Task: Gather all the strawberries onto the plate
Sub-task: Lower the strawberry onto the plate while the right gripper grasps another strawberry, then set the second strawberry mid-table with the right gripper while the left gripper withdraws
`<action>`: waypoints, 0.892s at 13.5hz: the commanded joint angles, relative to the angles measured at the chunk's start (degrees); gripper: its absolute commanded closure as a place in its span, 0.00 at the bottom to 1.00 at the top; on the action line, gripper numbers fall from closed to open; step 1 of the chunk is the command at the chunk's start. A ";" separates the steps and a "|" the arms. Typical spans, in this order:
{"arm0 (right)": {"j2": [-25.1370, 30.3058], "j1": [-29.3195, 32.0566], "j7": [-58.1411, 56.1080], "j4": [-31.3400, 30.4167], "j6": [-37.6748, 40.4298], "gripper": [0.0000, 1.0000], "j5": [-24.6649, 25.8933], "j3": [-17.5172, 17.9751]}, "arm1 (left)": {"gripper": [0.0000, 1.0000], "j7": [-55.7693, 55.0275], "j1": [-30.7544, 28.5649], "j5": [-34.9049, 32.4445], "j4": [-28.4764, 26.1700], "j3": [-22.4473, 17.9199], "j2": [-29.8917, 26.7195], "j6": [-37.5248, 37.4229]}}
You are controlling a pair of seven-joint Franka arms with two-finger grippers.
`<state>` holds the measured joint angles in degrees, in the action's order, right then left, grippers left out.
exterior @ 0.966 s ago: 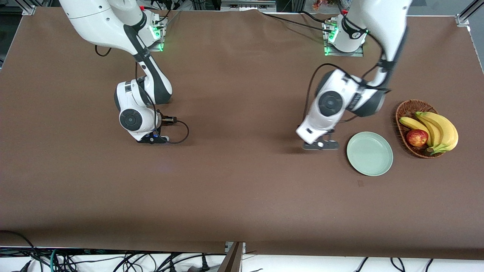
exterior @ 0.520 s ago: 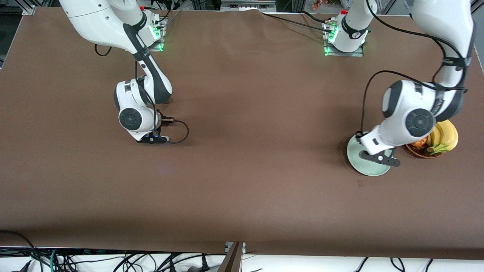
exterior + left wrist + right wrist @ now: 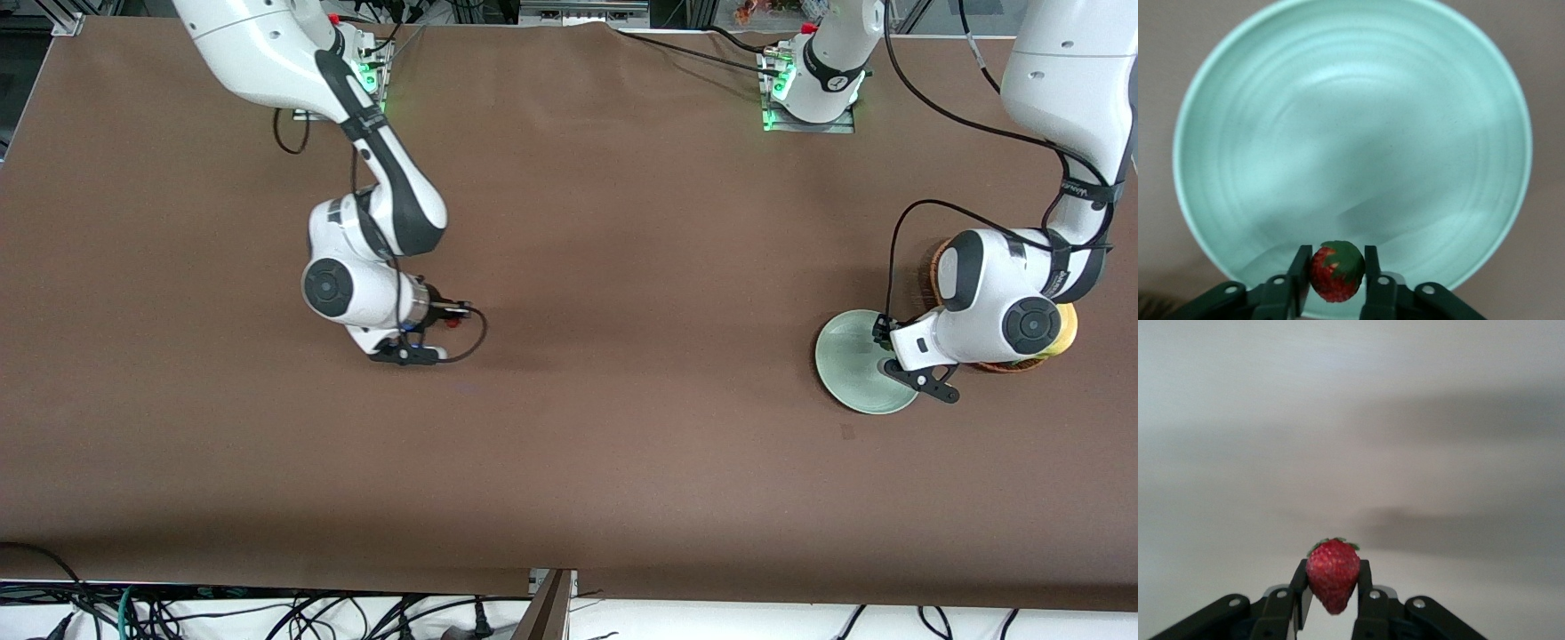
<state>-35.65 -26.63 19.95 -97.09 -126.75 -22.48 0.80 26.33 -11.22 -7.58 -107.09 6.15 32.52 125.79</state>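
Now the brown table (image 3: pixel 622 462) carries the same few things, but both arms have shifted. The left arm (image 3: pixel 987 302) has swung from the bare cloth at the plate's nine o'clock, as the front view shows it, to the table's three o'clock, where it covers most of the wicker basket (image 3: pixel 935 262) and bananas (image 3: pixel 1067 329). The right arm (image 3: pixel 356 284), parked a second ago near the table's nine o'clock, has started toward the middle.

The mint plate (image 3: pixel 845 356) lies where it did, just beside the basket on the side toward the right arm. What shows of it in the left wrist view (image 3: pixel 1338 133) is bare, so no berry looks delivered yet.

The left gripper (image 3: pixel 925 382) hangs over the plate's upper right rim. Its fingers (image 3: pixel 1299 273) pinch a strawberry (image 3: pixel 1336 273) by its sides, green cap showing. The right gripper (image 3: pixel 409 354) is over open cloth, well apart from the plate, its fingers (image 3: pixel 1299 587) clamped on a second strawberry (image 3: pixel 1332 570), tip down.

For the task this means the first berry is probably ready to drop, though a release closer to the plate's centre would be safer against rolling off the shallow rim. The second must cross the table. A third berry cannot be seen in any view.
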 commanded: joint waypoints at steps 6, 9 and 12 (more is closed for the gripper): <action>-14.44 -15.71 24.24 17.98 -17.53 1.00 -1.52 -0.10 | 0.00 0.65 -0.03 -0.68 0.48 1.23 -3.77 -2.38; -20.32 -21.78 32.23 24.99 -25.72 1.00 -1.52 -0.09 | 0.00 -0.14 0.33 -0.60 1.10 2.55 -5.10 -4.85; -25.25 -24.95 38.66 30.72 -30.21 1.00 -1.43 -0.09 | 0.00 -4.24 0.33 -0.60 1.10 5.00 -5.80 -5.46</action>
<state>-56.20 -50.31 55.71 -72.76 -155.18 -22.88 1.29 25.20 -10.99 -7.58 -105.80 9.37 27.73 121.86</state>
